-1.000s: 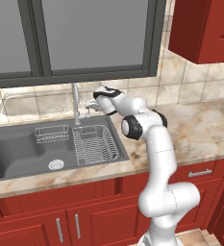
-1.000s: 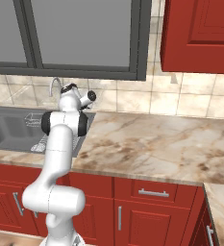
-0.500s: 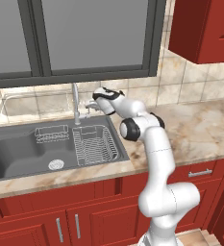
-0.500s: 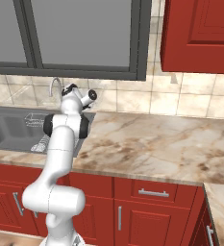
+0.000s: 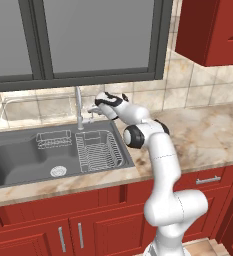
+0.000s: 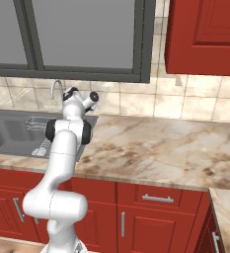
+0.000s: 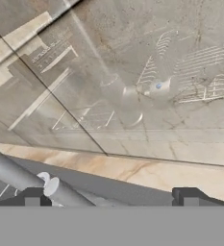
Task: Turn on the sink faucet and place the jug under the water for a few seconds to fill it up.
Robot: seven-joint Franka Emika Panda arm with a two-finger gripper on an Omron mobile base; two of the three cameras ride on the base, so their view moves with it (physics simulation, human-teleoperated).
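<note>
Standing at the back rim of the sink [image 5: 18, 160], faucet [image 5: 79, 107] rising tall beside the wire racks [image 5: 99, 150]. Hovering just right of the faucet's lever, fingers [image 5: 95, 109] spread wide, gripping nothing. Spreading away to the right, marbled worktop [image 6: 156, 143].

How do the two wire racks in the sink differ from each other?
The larger wire rack lies on the right side of the sink, near the counter edge; the smaller wire rack sits further back, left of the faucet. The larger rack is a wide, flat grid; the smaller is a narrow basket. Both are pale wire and hold nothing.
</note>
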